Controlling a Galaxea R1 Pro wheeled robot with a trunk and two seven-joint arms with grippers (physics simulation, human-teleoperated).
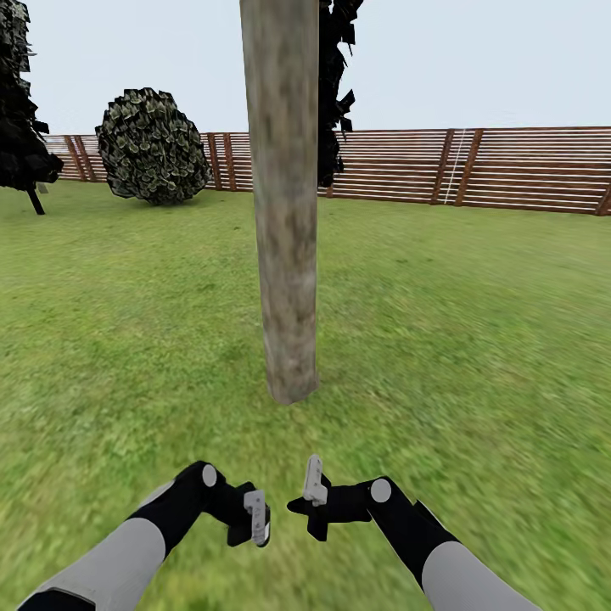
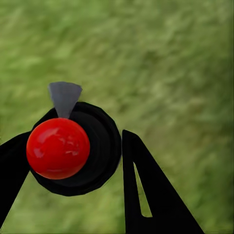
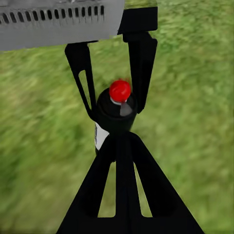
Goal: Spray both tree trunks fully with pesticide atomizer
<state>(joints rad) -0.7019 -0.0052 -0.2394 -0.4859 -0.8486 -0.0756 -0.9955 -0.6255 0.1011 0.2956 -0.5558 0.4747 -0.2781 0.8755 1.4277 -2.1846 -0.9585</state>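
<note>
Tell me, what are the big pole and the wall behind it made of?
The tree trunk looks like wood with smooth bark: a mottled grey-brown, branchless column. The fence seems to be brown wooden slats laid sideways between posts. Both are simulator renders, so this is only how they look.

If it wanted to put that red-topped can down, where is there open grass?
Open lawn lies on both sides of the thick grey-brown tree trunk, back to the brown slatted fence and the round leafy bush. It is crowded only in front of the robot, where the left gripper holding the black red-topped spray can nearly meets the right gripper.
</note>
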